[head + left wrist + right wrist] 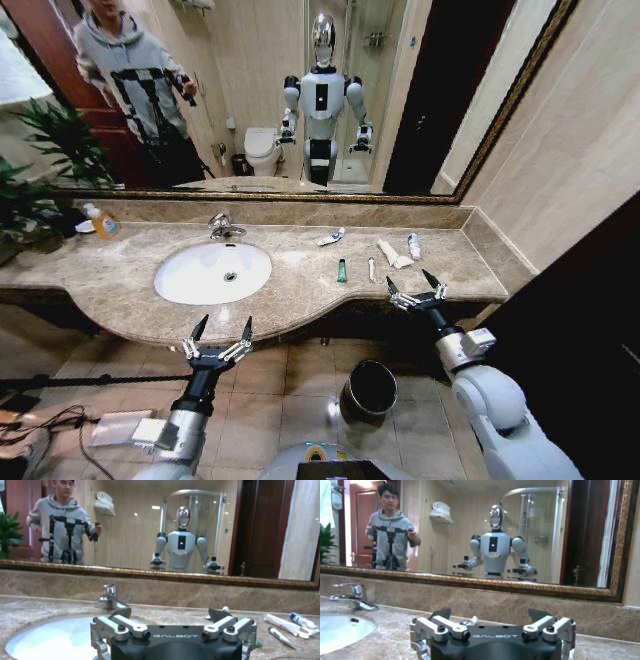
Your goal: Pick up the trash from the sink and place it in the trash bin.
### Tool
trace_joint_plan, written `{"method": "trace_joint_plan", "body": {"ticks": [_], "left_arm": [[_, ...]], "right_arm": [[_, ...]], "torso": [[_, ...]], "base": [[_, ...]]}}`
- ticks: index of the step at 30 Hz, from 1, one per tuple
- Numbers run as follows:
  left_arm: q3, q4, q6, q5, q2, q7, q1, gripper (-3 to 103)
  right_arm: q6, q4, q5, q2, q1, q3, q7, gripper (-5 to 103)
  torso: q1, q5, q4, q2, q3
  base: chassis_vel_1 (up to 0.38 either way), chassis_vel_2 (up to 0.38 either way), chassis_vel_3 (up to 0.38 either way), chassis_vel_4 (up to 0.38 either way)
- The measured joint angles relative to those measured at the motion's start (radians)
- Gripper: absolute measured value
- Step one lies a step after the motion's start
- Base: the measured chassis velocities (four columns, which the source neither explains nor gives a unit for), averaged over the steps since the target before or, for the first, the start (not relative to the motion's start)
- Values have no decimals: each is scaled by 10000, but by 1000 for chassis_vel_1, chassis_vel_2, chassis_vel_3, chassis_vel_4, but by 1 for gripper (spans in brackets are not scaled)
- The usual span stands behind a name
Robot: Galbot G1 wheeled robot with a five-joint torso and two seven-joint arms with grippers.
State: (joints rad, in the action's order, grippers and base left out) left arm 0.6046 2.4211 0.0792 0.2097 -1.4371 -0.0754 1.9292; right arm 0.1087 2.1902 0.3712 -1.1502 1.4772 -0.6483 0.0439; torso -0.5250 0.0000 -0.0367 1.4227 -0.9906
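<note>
From the head, I see the trash lying on the counter to the right of the sink, not in it; my right gripper is nearer, fingers spread, holding nothing; the left gripper hangs spread too; the trash bin sits below. From my left wrist, the tubes lie off to the side.

The bench lies open from above between the sink and the scattered toiletries. The faucet stands behind the basin, the mirror wall behind that. Both tools hang spread at the front edge, left tool before the basin, right tool near the tubes.
</note>
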Motion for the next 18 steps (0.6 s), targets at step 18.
{"method": "trace_joint_plan", "body": {"ticks": [18], "left_arm": [[0,0,0,0,-1,0,0,100]], "right_arm": [[463,-3080,466,1027,-2856,615,389,100]], "torso": [[-1,1,-2,-1,-1]], "base": [[0,0,0,0]]}}
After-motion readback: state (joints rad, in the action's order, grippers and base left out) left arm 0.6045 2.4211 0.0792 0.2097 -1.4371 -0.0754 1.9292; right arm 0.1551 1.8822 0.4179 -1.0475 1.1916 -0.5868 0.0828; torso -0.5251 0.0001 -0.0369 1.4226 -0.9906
